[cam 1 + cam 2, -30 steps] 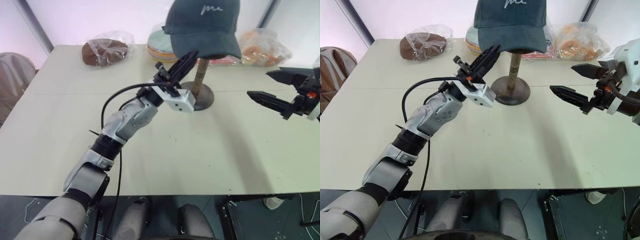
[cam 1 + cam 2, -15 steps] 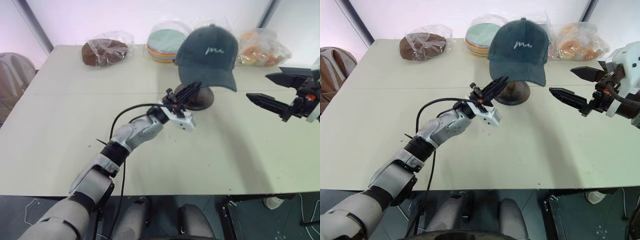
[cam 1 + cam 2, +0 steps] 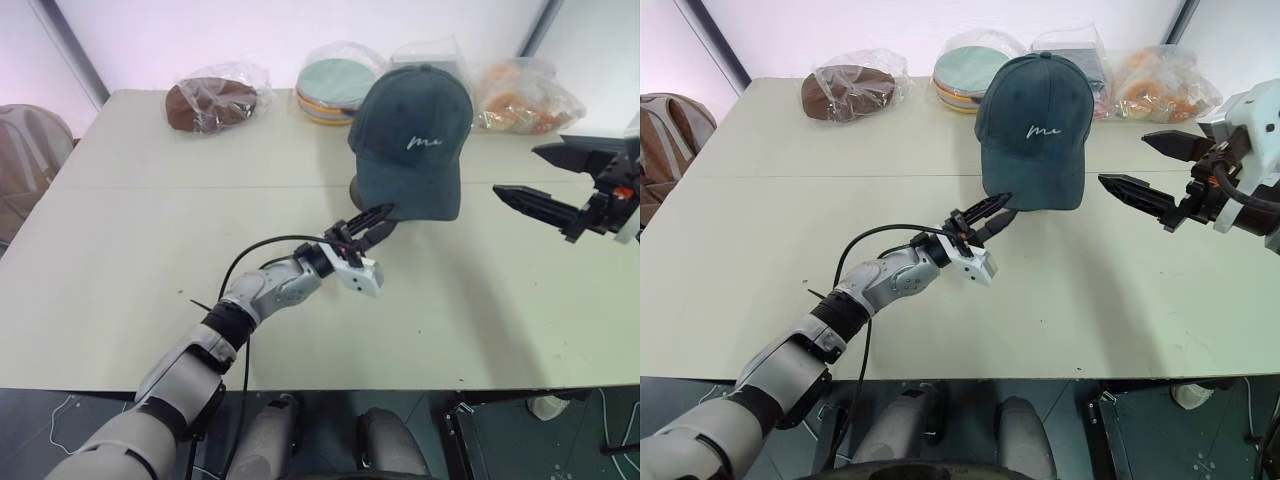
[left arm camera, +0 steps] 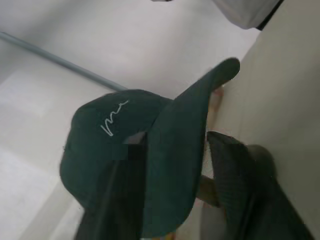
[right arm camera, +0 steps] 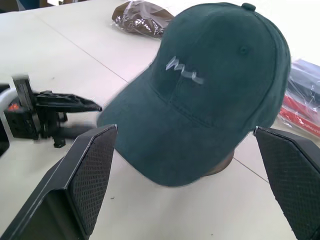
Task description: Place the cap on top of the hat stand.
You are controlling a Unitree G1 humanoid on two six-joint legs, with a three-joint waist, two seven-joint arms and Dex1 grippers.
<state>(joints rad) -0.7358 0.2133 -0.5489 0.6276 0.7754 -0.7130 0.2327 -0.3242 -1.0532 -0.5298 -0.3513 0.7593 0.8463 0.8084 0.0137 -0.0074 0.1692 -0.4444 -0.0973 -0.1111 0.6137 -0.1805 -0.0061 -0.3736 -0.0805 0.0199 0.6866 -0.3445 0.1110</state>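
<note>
**First:** Cable first, nearest us, looping off the left arm's wrist. Follow it out and the left gripper (image 3: 372, 222) sits low over the table (image 3: 120, 260), angled up at the brim of the cap (image 3: 415, 135).

**Second:** Has it got hold of the brim?

**First:** I wouldn't say so. The two black fingers stand a little apart right at the brim's near edge, one above the other, and in the left wrist view the brim runs between them. Whether either finger touches the cloth I can't tell, but they aren't pinched down on it.

**Second:** So the cap holds itself up?

**First:** Looks that way. It sits over the hat stand (image 3: 362, 189), brim tipped down toward us and covering nearly all of it; only a sliver of the dark base shows at the left. My guess is the arm lowered the cap by its brim so the crown could settle on the dome.

**Second:** And the right one?

**First:** The right gripper (image 3: 545, 180) hangs off to the right, well apart from the cap, fingers spread wide with nothing between them, probably just keeping out of the way.

**Second:** Behind all that?

**First:** Along the far edge, a brown hat in a clear bag (image 3: 212, 98) at the left, then a bagged stack of pastel discs (image 3: 335, 85) just behind the cap.
</note>
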